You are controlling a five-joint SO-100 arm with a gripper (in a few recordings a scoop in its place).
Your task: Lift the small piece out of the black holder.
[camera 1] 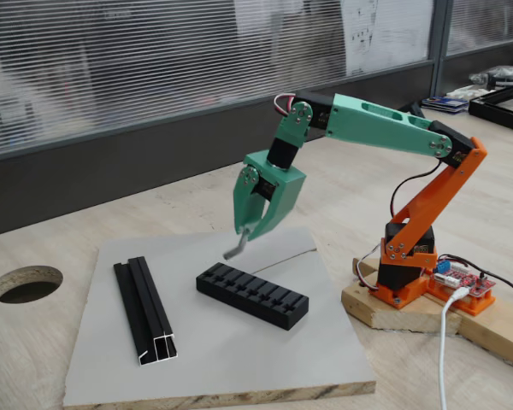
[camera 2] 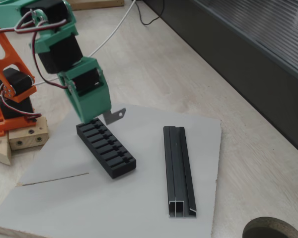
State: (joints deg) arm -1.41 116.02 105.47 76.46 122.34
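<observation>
Small piece (camera 1: 236,250) hangs clear above the black holder (camera 1: 252,295), out of its slots; the claw (camera 1: 249,229) pinches its upper end. Holder rests on the grey board (camera 1: 154,376).

The claw (camera 1: 246,229) points downward, its green fingers (camera 1: 242,201) closed on a thin grey tab that sticks out just below the tips. Above the claw, the green wrist bends at a black servo; the green forearm runs back behind it to the orange upper arm (camera 1: 434,198) and base.

Green jaws (camera 1: 250,229), grey small piece (camera 1: 236,251), black slotted holder (camera 1: 252,295), black rail (camera 1: 145,310), grey board (camera 1: 239,359).
</observation>
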